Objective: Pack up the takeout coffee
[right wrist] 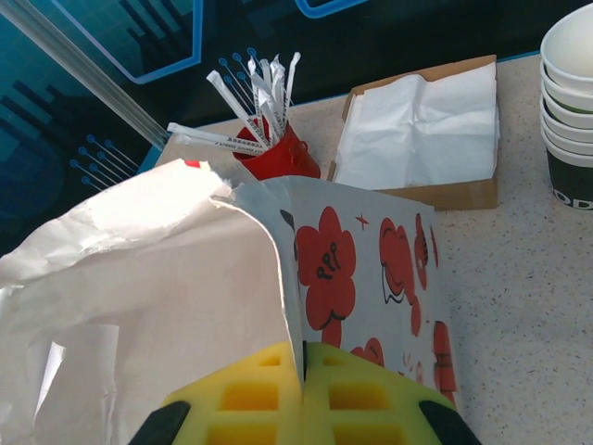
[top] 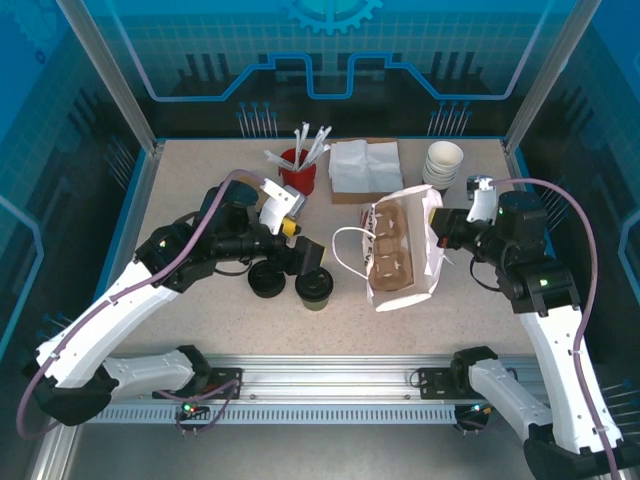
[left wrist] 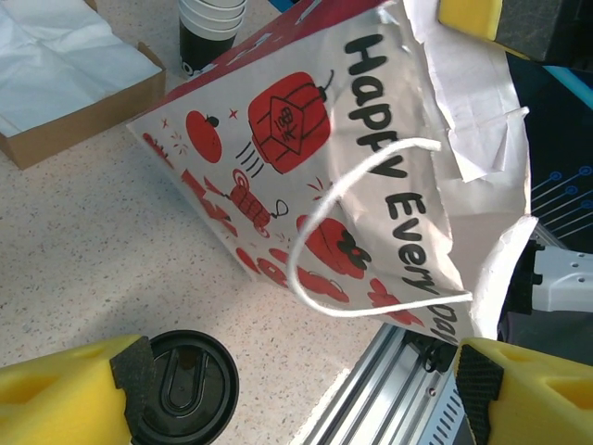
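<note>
Nearest the near edge of the tabletop (top: 330,335), left of centre, stands the takeout coffee (top: 313,287), a small dark-walled paper cup under a round black plastic lid. It is upright and free of both grippers. Just beside it, toward the left edge, sits a low stack of loose black lids (top: 266,280). The left gripper (left wrist: 296,380) hovers near the cup on its far side, its yellow pads (left wrist: 65,394) spread wide with nothing between them.

At the centre, slightly toward the right edge, is the red-and-white printed paper bag (top: 400,250) with white cord handles. Its mouth is open and a brown cardboard insert is visible inside. The right gripper (right wrist: 304,371) is closed tight, pinching the bag's upper wall edge on the side toward the right edge.

Along the far edge, left to right, are:
- a red cup of paper-wrapped stirrers (top: 297,172)
- a shallow brown cardboard box of white napkins (top: 365,165)
- a stack of lidless paper cups with white insides (top: 443,163)

Handling, as judged: the cup is likely light, though its fill cannot be told. The paper wall should yield if squeezed hard, and the pressed-on lid is smooth and may pop off. The best hold is across the wall just below the lid rim, with moderate pressure, keeping the cup upright as it is lowered into the bag.
</note>
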### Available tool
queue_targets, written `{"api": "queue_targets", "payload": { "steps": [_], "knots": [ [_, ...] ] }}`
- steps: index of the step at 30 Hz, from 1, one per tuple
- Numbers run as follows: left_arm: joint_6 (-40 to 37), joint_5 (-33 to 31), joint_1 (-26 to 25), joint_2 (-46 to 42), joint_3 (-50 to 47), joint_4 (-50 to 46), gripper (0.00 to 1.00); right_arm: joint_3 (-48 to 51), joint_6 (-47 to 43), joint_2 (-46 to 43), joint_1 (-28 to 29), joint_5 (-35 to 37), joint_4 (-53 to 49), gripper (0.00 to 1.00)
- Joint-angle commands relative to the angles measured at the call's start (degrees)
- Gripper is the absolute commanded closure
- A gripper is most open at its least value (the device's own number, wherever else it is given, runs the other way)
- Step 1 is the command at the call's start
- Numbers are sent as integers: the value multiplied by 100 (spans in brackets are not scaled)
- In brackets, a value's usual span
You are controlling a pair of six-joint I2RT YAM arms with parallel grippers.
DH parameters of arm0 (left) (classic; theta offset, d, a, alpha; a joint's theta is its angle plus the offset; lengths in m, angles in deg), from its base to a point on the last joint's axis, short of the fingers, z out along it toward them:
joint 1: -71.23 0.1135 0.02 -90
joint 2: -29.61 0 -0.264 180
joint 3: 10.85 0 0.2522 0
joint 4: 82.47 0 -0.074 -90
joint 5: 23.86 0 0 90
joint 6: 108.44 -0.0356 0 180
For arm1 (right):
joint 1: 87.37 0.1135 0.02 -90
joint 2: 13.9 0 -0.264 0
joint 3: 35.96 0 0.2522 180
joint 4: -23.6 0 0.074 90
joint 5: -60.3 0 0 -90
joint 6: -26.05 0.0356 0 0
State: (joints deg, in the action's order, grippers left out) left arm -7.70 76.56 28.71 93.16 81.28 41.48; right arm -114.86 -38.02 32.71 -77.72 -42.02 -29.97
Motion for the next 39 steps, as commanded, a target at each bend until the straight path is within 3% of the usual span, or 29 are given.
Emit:
{"api": "queue_targets", "payload": {
  "steps": [1,10,19,27,32,35,39],
  "knots": [
    [141,190,-38,-90,-135,182,14,130,170,-178,132,-130,456,100],
    [185,209,-265,25,-131,334,17,310,430,-212,207,-97,507,100],
    [968,393,-561,534,434,399,24,195,1876,236,867,1208,95,100],
    [1447,-946,-1497,1853,2024,-755,36,68,2962,582,1693,2323,-192,100],
    [1813,-1379,-1624,2555,2480,-1145,45,115,3263,630,1908,2621,-201,100],
    [1848,-1655,-1636,2880,2553,-1248,46,142,3320,570,1927,2714,-218,100],
    [1768,-1702,-1636,3391,2872,-1484,51,173,3310,481,1944,2752,-230,100]
  ]
}}
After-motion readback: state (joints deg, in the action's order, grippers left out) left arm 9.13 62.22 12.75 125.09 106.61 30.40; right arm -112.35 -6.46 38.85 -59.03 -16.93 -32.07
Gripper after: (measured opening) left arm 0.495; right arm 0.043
